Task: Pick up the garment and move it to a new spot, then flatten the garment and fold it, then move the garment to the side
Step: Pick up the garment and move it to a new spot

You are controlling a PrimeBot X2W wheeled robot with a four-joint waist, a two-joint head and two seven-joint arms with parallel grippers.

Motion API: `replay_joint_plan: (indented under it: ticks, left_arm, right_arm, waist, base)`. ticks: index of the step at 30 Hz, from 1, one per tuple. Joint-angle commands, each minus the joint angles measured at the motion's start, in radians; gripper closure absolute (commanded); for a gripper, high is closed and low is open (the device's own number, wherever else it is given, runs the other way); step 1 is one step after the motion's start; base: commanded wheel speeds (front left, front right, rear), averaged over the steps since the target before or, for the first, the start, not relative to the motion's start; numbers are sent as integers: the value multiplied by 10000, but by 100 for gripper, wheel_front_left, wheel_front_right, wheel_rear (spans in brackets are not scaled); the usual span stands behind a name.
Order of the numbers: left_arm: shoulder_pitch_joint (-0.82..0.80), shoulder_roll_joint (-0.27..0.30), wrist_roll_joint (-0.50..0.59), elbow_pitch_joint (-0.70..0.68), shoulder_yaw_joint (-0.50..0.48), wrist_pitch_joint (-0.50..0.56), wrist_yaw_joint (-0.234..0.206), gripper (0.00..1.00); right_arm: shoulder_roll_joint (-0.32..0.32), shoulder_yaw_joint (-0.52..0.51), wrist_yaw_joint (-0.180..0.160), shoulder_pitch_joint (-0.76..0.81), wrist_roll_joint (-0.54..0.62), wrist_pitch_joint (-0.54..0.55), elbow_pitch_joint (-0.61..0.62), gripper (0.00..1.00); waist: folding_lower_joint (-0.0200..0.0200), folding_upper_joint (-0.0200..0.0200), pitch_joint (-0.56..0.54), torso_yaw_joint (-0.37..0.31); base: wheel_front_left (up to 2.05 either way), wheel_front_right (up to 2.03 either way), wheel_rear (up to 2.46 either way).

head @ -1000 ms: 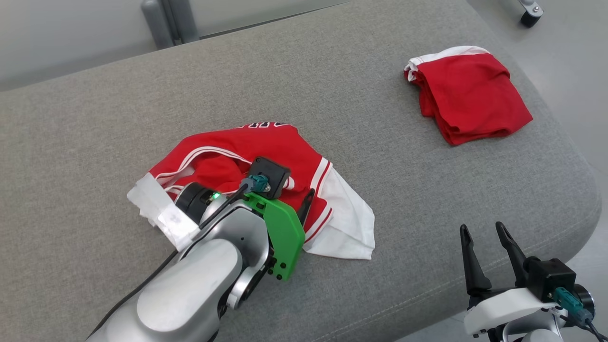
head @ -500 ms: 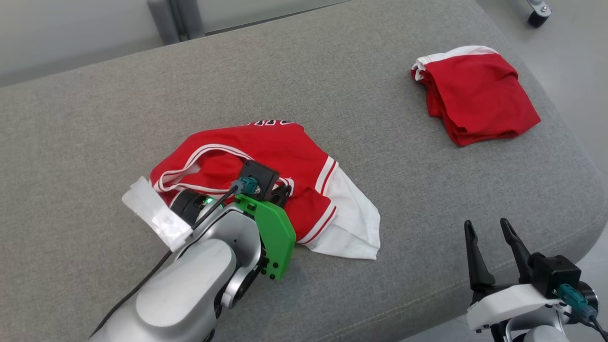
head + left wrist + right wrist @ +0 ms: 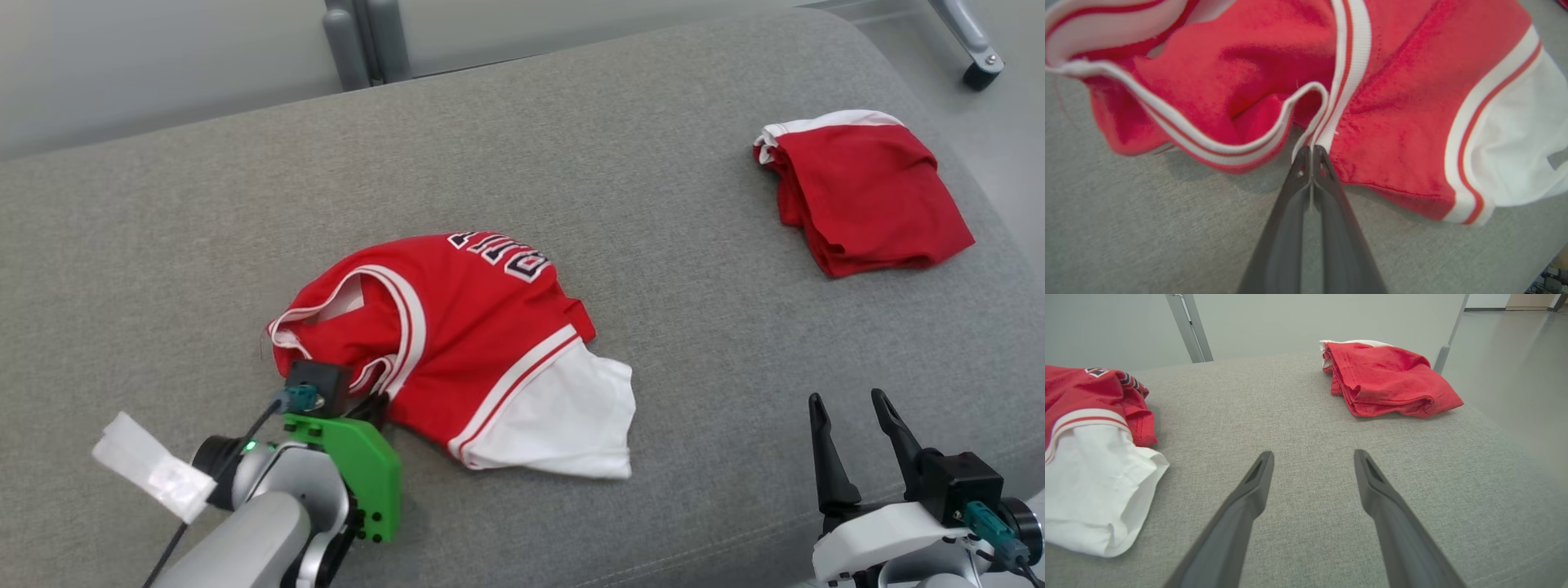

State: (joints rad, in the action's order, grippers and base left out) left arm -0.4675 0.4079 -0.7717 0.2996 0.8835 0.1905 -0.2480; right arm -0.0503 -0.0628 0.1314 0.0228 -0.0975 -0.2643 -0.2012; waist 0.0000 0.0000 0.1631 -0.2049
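Note:
A crumpled red jersey (image 3: 465,327) with white sleeves and striped trim lies on the grey cushioned surface (image 3: 571,163). My left gripper (image 3: 371,398) is at its near left edge, shut on the white striped trim (image 3: 1327,134) of the jersey (image 3: 1392,102); the two fingers (image 3: 1331,196) press together at the hem. My right gripper (image 3: 853,429) stands open over bare cushion at the lower right, apart from the jersey (image 3: 1090,428), with nothing between its fingers (image 3: 1257,482).
A second red garment (image 3: 865,192), folded, lies at the far right of the cushion (image 3: 1388,375). The cushion's rounded right edge drops to the floor (image 3: 1004,106), where a caster leg (image 3: 971,49) stands. Metal posts (image 3: 367,41) rise behind the cushion.
My left gripper has pulled back toward me and leftward with the jersey's trim, dragging and partly spreading the garment. The camera has also shifted. The right gripper stays open.

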Motion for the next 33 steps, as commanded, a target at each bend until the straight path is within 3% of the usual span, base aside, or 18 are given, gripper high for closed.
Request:
replay_joint_plan:
  ticks: [1,7,13,14,15,16,20,24,33]
  left_arm:
    - [264,196,-198,188,-216,-198,-114,100]
    - [479,330,-566,1199,-925,-1081,-222,100]
    - [36,-115,-686,2401,-1220,-1938,56,100]
    - [8,-205,-704,2458,-1250,-2077,105,92]
    - [14,-274,-728,2492,-1261,-2201,157,33]
    - [94,-351,-796,2474,-1275,-2325,241,0]
    - [880,-506,-1205,1920,-1519,-2841,514,0]
    - [1640,-226,-1309,1014,-1704,-3369,280,0]
    - [3755,859,-628,-2179,-2327,-4382,-1051,0]
  right_arm:
    - [-13,-28,-15,117,134,2,37,0]
    - [-11,-14,-15,130,326,2,22,0]
    - [-14,36,-15,181,423,2,-68,0]
    - [-16,14,-15,223,426,2,-73,0]
    - [-14,-4,-15,285,430,2,-71,0]
    - [-14,-24,-15,369,437,2,-76,0]
    - [-14,-57,-15,700,484,2,21,0]
    - [-14,-224,-15,1014,486,2,267,0]
    - [-13,-906,-15,1633,437,2,1037,0]
  waist:
    - [0,0,-140,322]
    - [0,0,-255,774]
    - [0,0,-460,1059]
    - [0,0,-518,1096]
    - [0,0,-587,1128]
    - [0,0,-689,1163]
    - [0,0,-1165,1272]
    - [0,0,-1566,1395]
    - [0,0,-2139,2374]
  base:
    - [0,0,0]
    - [0,0,0]
    - [0,0,0]
    - [0,0,0]
    - [0,0,0]
    - [0,0,0]
    - [0,0,0]
    - [0,0,0]
    - [0,0,0]
